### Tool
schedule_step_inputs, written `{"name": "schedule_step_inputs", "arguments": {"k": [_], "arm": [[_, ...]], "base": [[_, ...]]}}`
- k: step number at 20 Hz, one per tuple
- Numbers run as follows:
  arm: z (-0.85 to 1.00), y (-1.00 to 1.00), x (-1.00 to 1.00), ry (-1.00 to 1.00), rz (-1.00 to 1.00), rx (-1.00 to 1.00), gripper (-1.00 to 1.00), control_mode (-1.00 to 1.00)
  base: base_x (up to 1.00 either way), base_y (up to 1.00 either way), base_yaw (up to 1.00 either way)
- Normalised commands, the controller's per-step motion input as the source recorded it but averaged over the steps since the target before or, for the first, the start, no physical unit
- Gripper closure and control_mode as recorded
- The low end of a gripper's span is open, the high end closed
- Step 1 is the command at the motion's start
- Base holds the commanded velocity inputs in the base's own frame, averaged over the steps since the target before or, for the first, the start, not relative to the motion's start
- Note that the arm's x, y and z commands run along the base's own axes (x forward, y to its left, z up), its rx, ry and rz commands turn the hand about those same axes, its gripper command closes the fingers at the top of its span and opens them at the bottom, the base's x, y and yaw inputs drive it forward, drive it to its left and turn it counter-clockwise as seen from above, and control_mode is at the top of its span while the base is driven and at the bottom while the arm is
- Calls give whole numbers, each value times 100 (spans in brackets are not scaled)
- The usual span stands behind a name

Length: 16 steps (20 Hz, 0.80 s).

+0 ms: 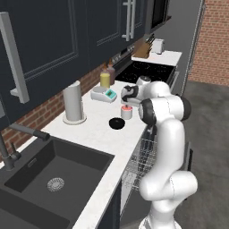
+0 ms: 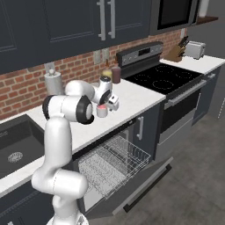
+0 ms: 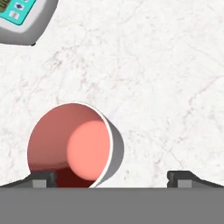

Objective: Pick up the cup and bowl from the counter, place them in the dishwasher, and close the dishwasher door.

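The gripper [image 1: 127, 99] hovers above the small whitish cup with a red-pink interior [image 3: 74, 144], which stands on the white speckled stone worktop [image 3: 153, 78]. Fingers [image 3: 186, 178] are spread open. Step in hand: grasping the cup. Next: centre, descend, close.

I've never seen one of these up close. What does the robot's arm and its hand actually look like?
The arm is glossy white, built of thick rounded segments joined by dark grey bands. No loose cables show. Its gripper ends in two small dark grey, blocky finger tips.
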Motion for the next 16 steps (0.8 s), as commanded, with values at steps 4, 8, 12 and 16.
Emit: {"name": "schedule_step_inputs", "arguments": {"k": [4, 8, 12, 16], "arm": [[-26, 0, 5, 0, 0, 1, -100, -100], [-24, 0, 8, 0, 0, 1, -100, -100], [-21, 0, 15, 0, 0, 2, -100, -100], [-16, 0, 21, 0, 0, 2, -100, -100]], "base": [[0, 0, 0], [0, 0, 0], [0, 0, 0], [0, 0, 0]]}}
